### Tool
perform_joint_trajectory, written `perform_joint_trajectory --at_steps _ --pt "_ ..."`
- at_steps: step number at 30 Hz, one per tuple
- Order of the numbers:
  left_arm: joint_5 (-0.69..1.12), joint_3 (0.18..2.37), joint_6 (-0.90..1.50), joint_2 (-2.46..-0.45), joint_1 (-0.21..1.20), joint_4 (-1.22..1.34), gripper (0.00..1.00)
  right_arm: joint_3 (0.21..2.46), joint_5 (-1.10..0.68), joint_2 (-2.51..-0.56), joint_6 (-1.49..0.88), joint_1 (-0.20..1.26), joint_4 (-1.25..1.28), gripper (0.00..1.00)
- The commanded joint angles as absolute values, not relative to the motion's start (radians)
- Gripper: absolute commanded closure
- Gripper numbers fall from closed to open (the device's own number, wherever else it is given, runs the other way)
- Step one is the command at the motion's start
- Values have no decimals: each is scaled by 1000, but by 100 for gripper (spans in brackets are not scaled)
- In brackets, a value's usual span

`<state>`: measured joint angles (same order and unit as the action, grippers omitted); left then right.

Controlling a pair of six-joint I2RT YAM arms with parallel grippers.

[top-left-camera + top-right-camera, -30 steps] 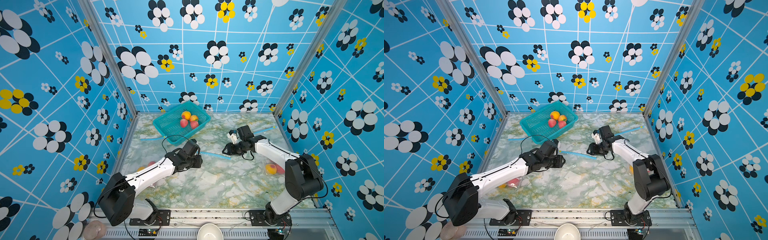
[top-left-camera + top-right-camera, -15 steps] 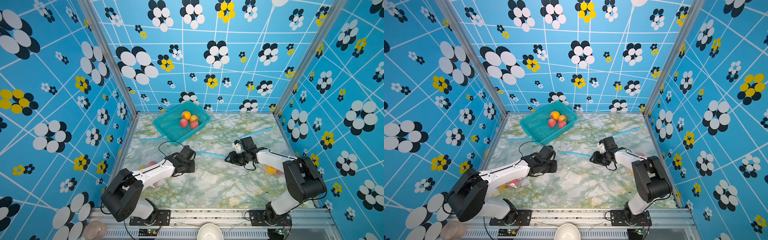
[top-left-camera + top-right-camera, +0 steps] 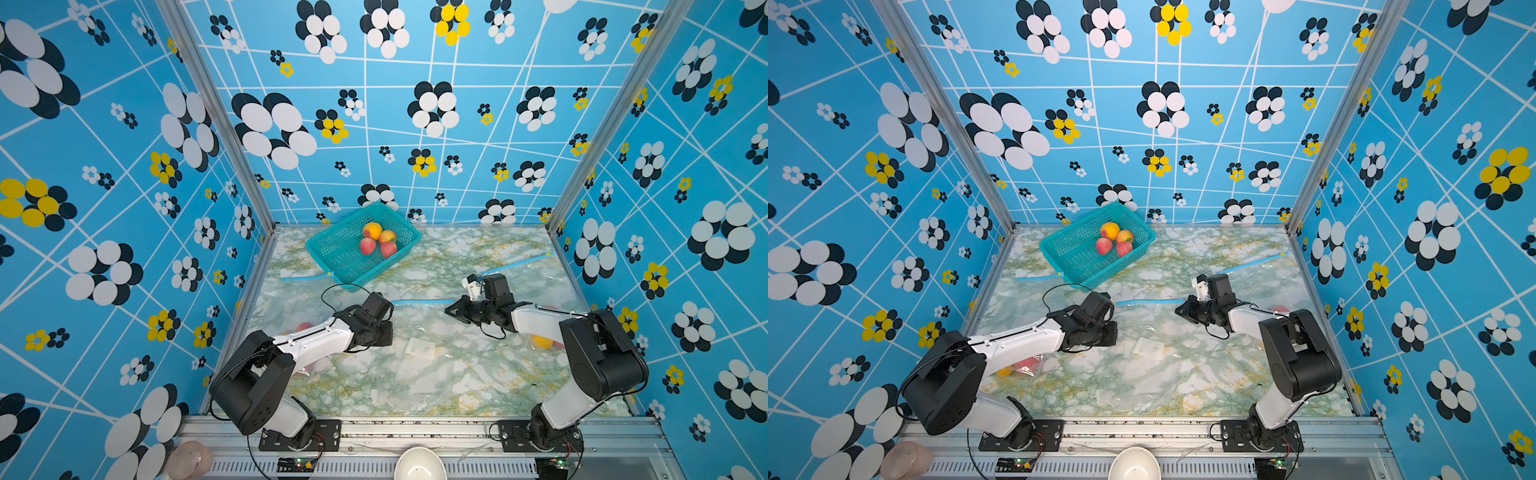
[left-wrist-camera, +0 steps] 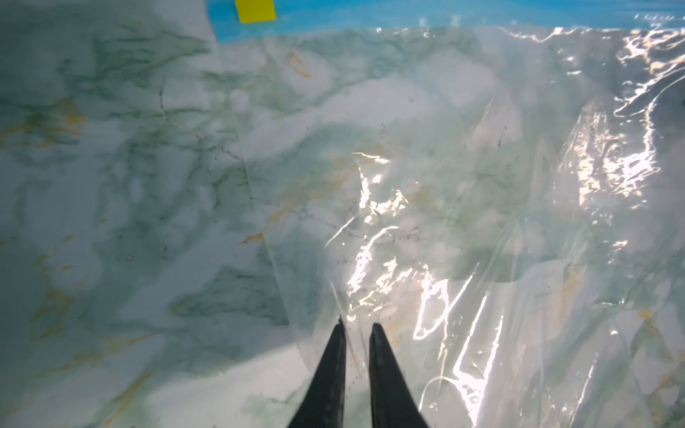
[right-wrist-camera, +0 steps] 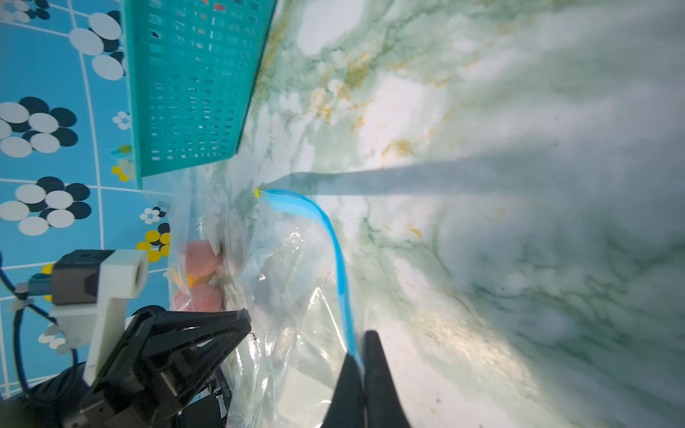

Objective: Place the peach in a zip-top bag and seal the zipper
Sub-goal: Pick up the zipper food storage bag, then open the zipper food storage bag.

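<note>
Right wrist view: right claw (image 5: 361,344) clamps the blue zipper strip (image 5: 340,270); left claw (image 4: 356,333) is just over the clear zip-top bag (image 4: 482,222).

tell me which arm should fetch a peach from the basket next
Left, probably: the right gripper is shut on the blue zipper strip and should keep it, while the left gripper sits closer to the teal basket of peaches.

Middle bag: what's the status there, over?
Right gripper shut on blue zipper strip. Left gripper nearly closed over bag film, grip unclear. Peaches in basket. Nothing blocking.
</note>
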<state>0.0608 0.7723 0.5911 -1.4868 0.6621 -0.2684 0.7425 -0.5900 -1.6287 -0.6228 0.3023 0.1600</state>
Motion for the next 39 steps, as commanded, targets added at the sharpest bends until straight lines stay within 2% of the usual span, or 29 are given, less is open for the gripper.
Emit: perform_joint_trajectory --at_steps 1,6,11,12,20,27,33,39 --pt "54 864 558 -1437 657 -318 78 844 -646 -1546 -542 301 114 100" --pt "40 1039 376 -1348 636 -427 67 1034 -668 -1473 -259 351 -178 100" --pt "30 1246 78 -1320 597 -556 58 1252 -538 -1444 36 461 -487 100" --pt "46 1269 34 -1315 584 -557 53 1286 -528 -1438 62 468 -517 100" --pt "223 1386 -146 -1279 491 -586 42 1476 -517 -1371 233 471 -651 100" --pt "374 1511 -280 -1332 476 -652 38 1546 -572 -1377 289 470 -664 100" --pt "406 1587 -371 -1386 467 -699 37 1641 -605 -1387 361 470 -700 100" --pt "435 1609 -442 -1396 459 -680 37 1707 -725 -1404 397 471 -723 100"
